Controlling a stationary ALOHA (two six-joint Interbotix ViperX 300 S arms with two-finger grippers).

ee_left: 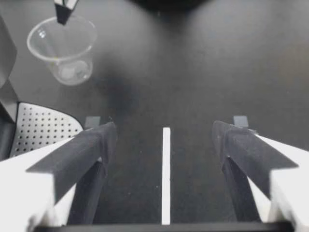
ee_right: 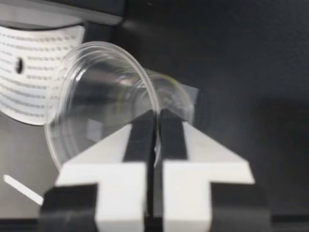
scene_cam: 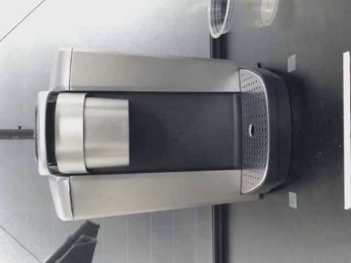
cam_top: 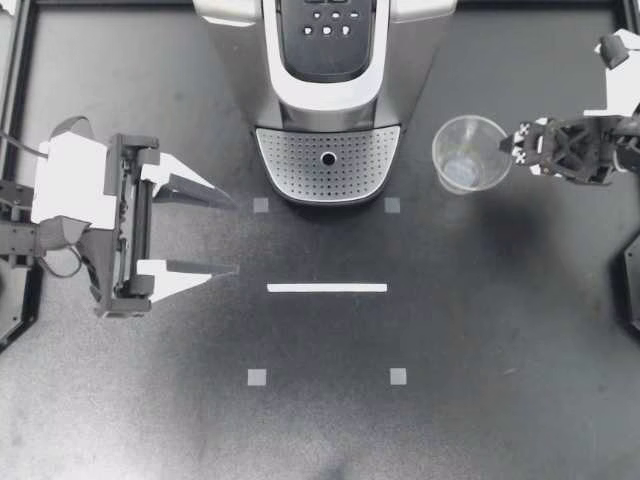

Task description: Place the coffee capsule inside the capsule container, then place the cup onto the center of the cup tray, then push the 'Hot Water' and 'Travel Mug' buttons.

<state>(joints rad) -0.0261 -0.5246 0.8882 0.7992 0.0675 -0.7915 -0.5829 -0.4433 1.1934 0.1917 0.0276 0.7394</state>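
Pinching the clear plastic cup (cam_top: 468, 155) by its rim, my right end effector (cam_top: 510, 150) is holding it just beside the cup tray (cam_top: 295, 160) in the top view. My left end effector (cam_top: 236, 237) is gaping wide and empty over bare counter (cam_top: 480, 330). In the low view, the cup is showing beside the coffee machine (scene_cam: 164, 71). In the left wrist view, the spread fingers (ee_left: 89, 150) are flanking a white strip (ee_left: 166, 174). In the right wrist view, both fingers are squeezing the tilted cup's thin wall.

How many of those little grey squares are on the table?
4: two squares just in front of the coffee machine, two past the white strip. Others could be hidden.
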